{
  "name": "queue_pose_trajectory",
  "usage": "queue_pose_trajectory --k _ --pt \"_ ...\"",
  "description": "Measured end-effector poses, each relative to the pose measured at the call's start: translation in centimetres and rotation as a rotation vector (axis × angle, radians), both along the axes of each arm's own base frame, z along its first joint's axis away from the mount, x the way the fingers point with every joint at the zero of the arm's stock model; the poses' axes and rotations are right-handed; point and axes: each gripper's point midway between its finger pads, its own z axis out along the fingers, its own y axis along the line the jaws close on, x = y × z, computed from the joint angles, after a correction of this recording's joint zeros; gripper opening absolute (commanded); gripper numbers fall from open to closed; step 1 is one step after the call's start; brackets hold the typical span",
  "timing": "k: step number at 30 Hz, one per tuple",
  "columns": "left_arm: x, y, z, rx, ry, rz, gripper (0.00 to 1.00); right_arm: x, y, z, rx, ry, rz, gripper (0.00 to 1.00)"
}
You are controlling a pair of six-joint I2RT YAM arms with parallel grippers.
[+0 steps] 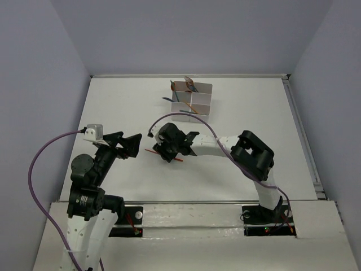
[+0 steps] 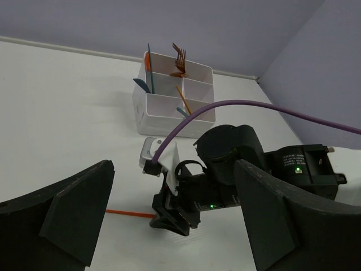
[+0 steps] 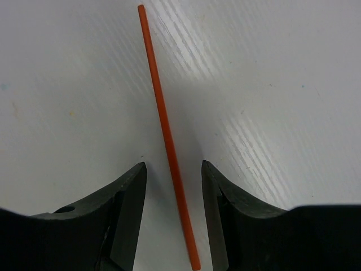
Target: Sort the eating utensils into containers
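orange stick (image 3: 159,101) between parted right gripper (image 3: 173,165) jaws

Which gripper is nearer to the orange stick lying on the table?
The right. The right gripper is directly over the orange stick, a finger on each side, not touching. The left gripper stands off to the stick's left, apart from it.

right arm (image 1: 254,152) reaches left across the surface (image 1: 113,101), elbow bent; right claw (image 3: 174,166) points straight down, low, jaws parted. left arm (image 1: 90,169) is folded near its base; left claw (image 2: 172,164) is raised, jaws wide apart, facing the right claw.
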Motion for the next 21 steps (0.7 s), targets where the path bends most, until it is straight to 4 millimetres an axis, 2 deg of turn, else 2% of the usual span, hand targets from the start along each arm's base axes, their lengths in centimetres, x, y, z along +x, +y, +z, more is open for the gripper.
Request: queue_pose_trajectory --k 3,5,7,15,21 --pt "0.0 0.0 0.0 0.000 -0.002 0.000 0.99 0.3 0.2 -0.9 -0.028 0.010 -0.005 0.46" --pt "-0.1 0.0 0.1 -0.001 -0.003 0.000 0.99 0.6 0.6 -0.8 -0.029 0.010 -0.007 0.45" --pt "-0.1 0.0 0.1 -0.001 -0.003 0.000 0.99 0.7 0.8 -0.9 -0.034 0.015 -0.007 0.39" --pt "-0.1 0.0 0.1 -0.001 -0.004 0.000 0.99 1.5 2.0 -1.0 -0.040 0.028 -0.032 0.07" --pt "-0.1 0.0 0.1 -0.001 -0.005 0.000 0.99 1.6 1.8 -0.9 -0.039 0.025 -0.049 0.07"
